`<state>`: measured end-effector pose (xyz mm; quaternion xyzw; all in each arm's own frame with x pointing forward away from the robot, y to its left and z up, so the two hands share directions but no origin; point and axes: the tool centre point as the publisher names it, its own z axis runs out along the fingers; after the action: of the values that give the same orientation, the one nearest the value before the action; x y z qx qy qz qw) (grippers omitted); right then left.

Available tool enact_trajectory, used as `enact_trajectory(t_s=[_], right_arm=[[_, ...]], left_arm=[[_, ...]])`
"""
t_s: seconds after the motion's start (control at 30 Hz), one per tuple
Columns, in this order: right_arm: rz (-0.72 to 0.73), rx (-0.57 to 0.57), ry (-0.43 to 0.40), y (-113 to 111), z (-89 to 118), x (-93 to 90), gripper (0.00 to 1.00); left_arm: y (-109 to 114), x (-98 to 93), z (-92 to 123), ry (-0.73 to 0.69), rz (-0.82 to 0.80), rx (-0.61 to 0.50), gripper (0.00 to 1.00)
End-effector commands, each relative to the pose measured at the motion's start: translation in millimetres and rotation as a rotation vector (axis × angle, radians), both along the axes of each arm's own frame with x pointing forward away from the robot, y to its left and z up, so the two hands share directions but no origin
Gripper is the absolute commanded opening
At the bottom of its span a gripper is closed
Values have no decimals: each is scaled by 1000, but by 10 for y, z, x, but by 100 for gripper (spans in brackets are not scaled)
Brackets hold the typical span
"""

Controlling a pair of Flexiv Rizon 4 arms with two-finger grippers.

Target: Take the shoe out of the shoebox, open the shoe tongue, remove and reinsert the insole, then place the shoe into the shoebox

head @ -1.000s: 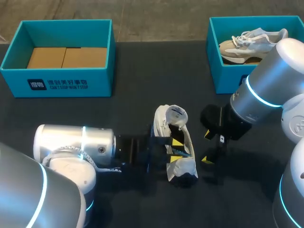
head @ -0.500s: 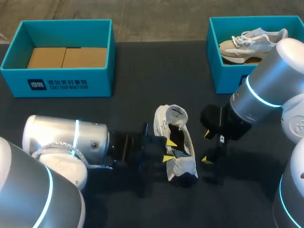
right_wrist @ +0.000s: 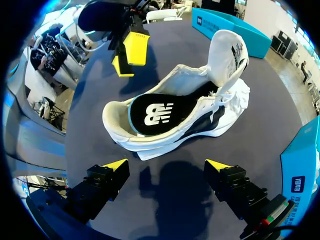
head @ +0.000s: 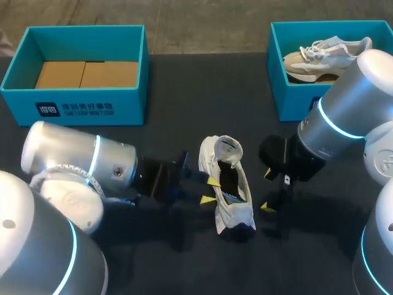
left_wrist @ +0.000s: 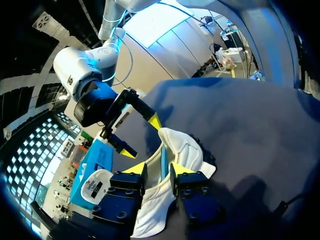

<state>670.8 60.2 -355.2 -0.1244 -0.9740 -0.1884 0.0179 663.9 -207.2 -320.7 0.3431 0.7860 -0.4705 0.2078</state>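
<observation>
A white shoe (head: 228, 187) lies upright in the middle of the dark table, its tongue (right_wrist: 227, 55) pulled up and open. A black insole (right_wrist: 155, 114) with a white logo lies inside it. My left gripper (head: 210, 190) hovers just beside the shoe's left wall, fingers narrowly open and holding nothing. In the left wrist view the shoe (left_wrist: 182, 147) sits just ahead of that gripper (left_wrist: 158, 170). My right gripper (head: 268, 191) stands wide open on the shoe's other side, clear of it. From the right wrist view, that gripper (right_wrist: 167, 164) faces the shoe's side.
A teal shoebox (head: 80, 107) with brown cardboard inside stands at the back left. Another teal box (head: 279, 86) at the back right holds a second, light-coloured shoe (head: 325, 52). Bare table (head: 184, 92) lies between the boxes.
My left gripper has drawn back leftwards out of the shoe's opening, and its fingers have narrowed a little. The shoe and the right arm have stayed put.
</observation>
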Motion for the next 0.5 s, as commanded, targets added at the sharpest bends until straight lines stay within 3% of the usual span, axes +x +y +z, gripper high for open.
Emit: enact_trajectory(t_s=[0.03,0.1,0.3,0.5], right_arm=[[-1,-2,-2,4,-6,-11,100],[10,3,-2,-15,10,-5,100],[33,15,1,-208,113,6,100],[72,-3,-12,-541,267,8,100]], left_arm=[[39,19,81,39,-80,133,16],[65,19,99,35,-102,173,0],[133,-31,154,42,-171,254,0],[170,-112,192,35,-262,384,0]])
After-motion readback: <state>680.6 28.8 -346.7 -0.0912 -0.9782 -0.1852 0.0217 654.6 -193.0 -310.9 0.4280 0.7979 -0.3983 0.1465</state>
